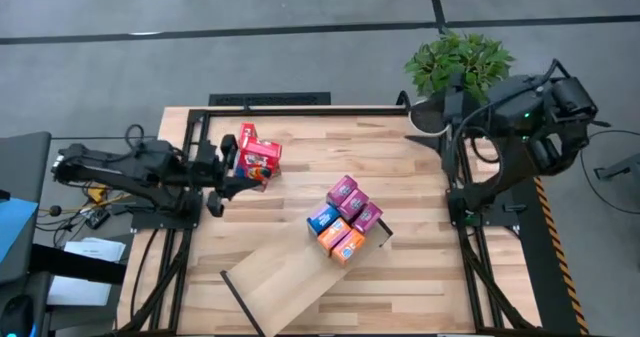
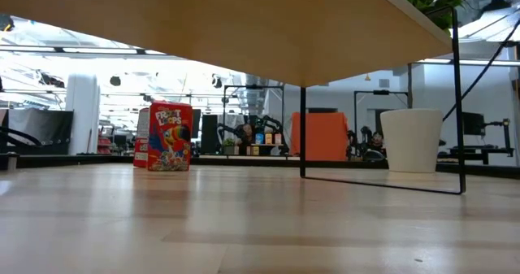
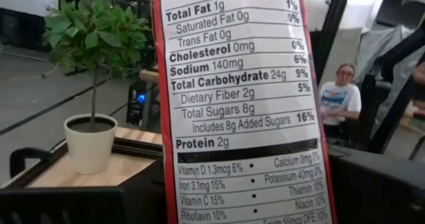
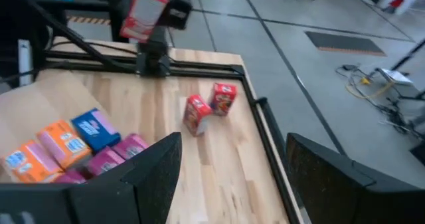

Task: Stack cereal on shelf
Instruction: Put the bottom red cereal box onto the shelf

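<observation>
Fingers of the left gripper (image 1: 243, 173) clamp a red cereal box (image 3: 239, 104) lifted above the table's far left, two red boxes (image 1: 258, 153) beneath; the right gripper (image 4: 229, 177) waits spread and empty at far right. The shelf (image 1: 285, 282) lies near-centre, six boxes (image 1: 343, 220) clustered on its end. Risk: the box twisting or slipping during the long carry.

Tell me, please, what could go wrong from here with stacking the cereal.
The left gripper holds a red cereal box in the air well above two red boxes standing on the table; a drop could topple them.
Six boxes crowd one end of the shelf; adding another there may push one off.
The right gripper waits open, far right.
</observation>
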Controlling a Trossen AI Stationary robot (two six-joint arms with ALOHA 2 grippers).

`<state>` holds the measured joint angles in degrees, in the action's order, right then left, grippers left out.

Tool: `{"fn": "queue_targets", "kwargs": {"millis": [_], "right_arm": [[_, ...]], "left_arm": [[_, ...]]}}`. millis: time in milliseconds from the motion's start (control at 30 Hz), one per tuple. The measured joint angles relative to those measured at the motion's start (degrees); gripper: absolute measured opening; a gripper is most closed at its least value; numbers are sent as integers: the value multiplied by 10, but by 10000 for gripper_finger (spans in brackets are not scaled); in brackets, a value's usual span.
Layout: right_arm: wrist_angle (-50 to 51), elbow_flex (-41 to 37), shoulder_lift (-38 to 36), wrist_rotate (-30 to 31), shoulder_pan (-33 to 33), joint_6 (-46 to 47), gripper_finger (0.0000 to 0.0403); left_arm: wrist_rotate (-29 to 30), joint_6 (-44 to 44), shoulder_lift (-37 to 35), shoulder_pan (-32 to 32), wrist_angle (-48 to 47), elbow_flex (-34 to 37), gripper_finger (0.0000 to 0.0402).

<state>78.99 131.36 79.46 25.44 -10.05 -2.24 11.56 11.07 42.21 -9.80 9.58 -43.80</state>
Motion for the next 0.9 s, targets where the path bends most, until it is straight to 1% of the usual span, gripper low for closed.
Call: {"fn": "queue_targets", "kwargs": {"millis": [100,167,433,533,667,900], "right_arm": [[-22,-51,-36,3,10,16,295],[-48,-109,-72,3,16,24,295],[-315,-416,-231,4,20,37,295],[-394,-504,-269,4,20,38,295],[-460,-572,-299,5,20,41,295],[-491,-619,-343,8,20,54,295]], "left_arm": [[1,11,7,0,41,23,162],[1,12,15,0,42,24,162],[9,-1,61,0,87,24,163],[7,-5,88,0,96,24,163],[-14,5,128,0,128,24,163],[-23,5,197,0,199,24,163]]}}
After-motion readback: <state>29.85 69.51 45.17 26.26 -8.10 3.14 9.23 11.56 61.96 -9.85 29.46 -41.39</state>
